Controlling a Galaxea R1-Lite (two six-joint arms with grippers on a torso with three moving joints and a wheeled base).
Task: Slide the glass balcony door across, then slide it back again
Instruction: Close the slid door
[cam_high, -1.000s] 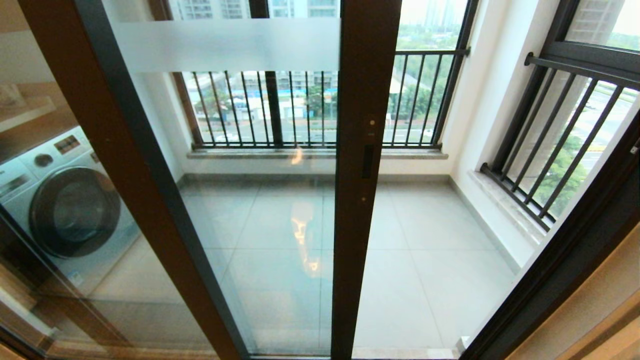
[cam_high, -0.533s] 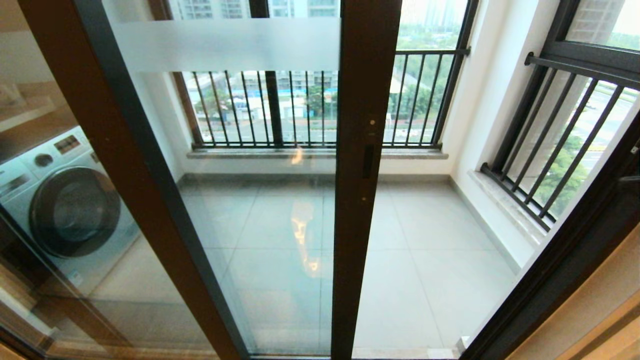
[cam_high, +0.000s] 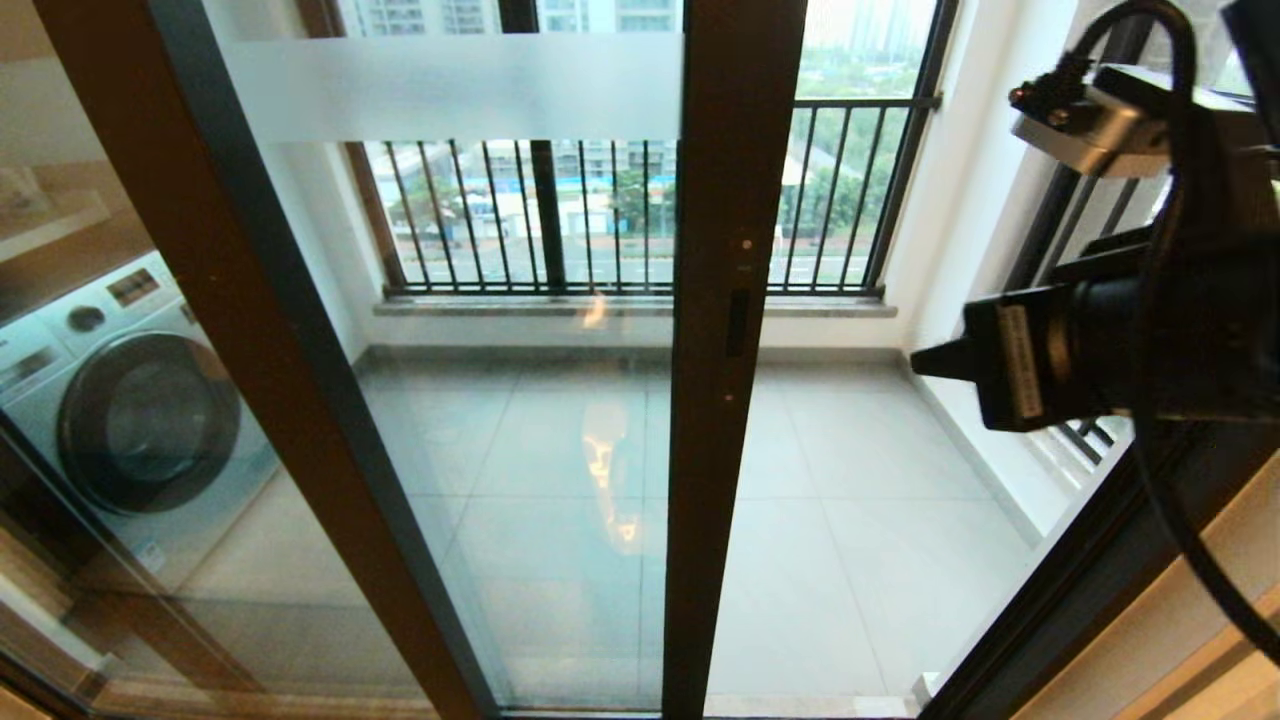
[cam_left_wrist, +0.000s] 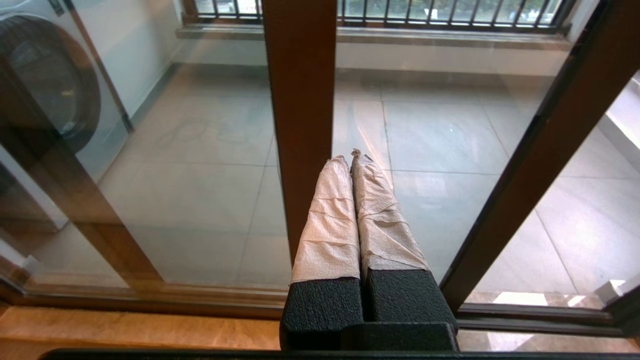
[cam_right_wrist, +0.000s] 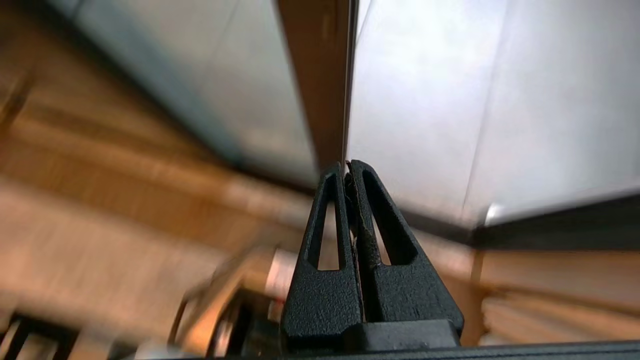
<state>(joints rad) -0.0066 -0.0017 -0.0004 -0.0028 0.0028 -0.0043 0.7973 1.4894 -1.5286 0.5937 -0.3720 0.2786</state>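
Door stands in the middle of the head view, tall and straight up, so its long way runs from top to bottom. Its dark brown edge post runs down just right of the middle, with the thin black handle slot partway down it. A frosted white band crosses the glass near the top. To the right of the post there is an open gap, and the tiled floor and the railings show through it.

What is new is the right arm. A second ago that side of the head view showed no arm. Now the right arm fills the right edge, and the right gripper pokes toward the door from there, at about the height of the slot but still apart from it. I think the reach for the door has only begun, and no sliding has been done yet.

In the right wrist view, the right gripper's fingers are pressed together and hold nothing. The left gripper rests low near the door's post, its wrapped fingers together too, holding nothing.
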